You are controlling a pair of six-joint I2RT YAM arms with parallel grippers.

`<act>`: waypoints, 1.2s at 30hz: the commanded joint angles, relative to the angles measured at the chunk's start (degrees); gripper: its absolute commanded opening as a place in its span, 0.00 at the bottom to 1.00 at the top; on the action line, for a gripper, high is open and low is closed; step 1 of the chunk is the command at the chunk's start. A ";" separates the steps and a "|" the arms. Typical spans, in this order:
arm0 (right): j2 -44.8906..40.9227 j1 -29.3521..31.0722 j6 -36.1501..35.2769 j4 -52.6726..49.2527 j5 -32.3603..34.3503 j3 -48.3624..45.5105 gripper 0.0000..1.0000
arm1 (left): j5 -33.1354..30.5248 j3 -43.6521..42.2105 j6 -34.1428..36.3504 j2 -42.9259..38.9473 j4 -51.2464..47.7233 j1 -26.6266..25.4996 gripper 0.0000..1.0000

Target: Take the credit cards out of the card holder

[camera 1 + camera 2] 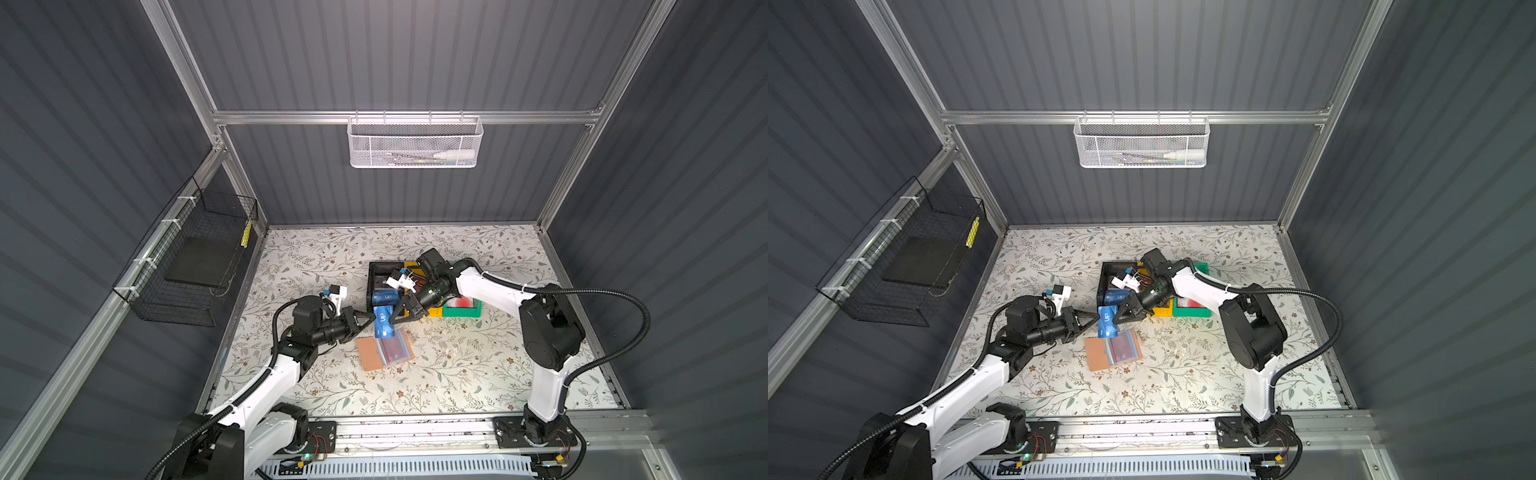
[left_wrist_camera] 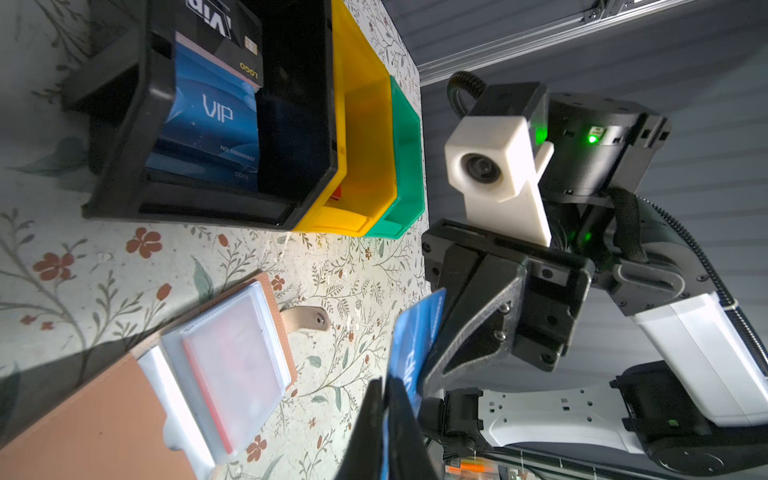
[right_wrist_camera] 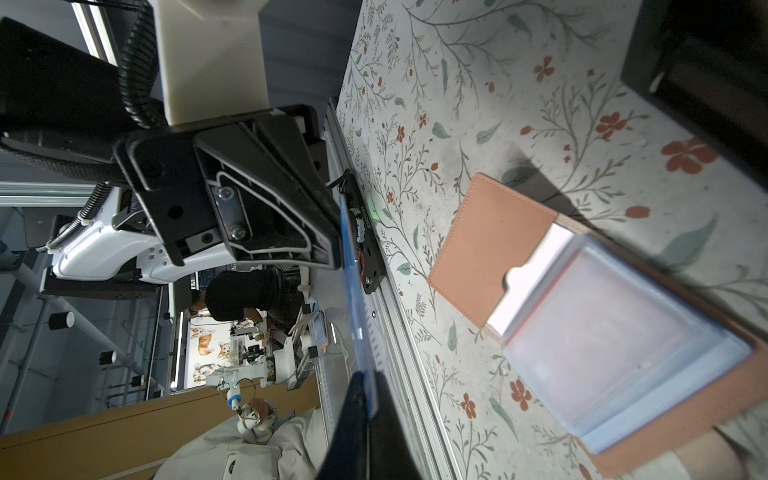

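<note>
Nearest you, the aluminium rail (image 1: 415, 432) carries both arm bases along the front edge of the floral-papered desk (image 1: 457, 374). Further in, the card holder (image 1: 371, 353) lies open and flat on the desk, with a red card (image 1: 395, 349) showing through its clear sleeve. Just beyond it, your right end effector (image 1: 395, 319) is clenched on a blue card (image 1: 383, 320) lifted off the desk. Your left end effector (image 1: 371, 319) meets that card from the opposite side and grips it too. Behind them a black bin (image 1: 371, 270) holding other cards (image 1: 384, 297), a yellow bin (image 1: 433, 312) and a green bin (image 1: 461, 311) stand side by side. Grey panelled walls (image 1: 415, 62) close the room, with a white mesh basket (image 1: 413, 143) on the back and a black wire basket (image 1: 187, 266) on the left.
</note>
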 commanded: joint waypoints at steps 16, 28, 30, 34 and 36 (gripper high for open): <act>-8.34 -1.58 20.96 17.41 9.50 -1.46 0.00 | -6.53 -0.32 -2.98 -7.34 -0.49 -0.33 0.60; -9.32 -0.45 31.25 27.06 15.33 -4.37 0.00 | -11.82 -3.86 -9.76 -3.61 18.26 -0.88 0.57; -9.15 -0.25 32.03 28.10 15.94 -5.06 0.00 | -12.02 -3.53 -10.15 -2.96 19.35 -1.10 0.57; -8.67 0.21 33.32 30.19 15.40 -5.48 0.00 | -12.98 -3.19 -9.83 -1.46 20.21 -2.23 0.57; -8.63 0.50 33.62 30.73 15.42 -5.47 0.00 | -13.29 -3.50 -9.97 -0.41 21.38 -2.93 0.56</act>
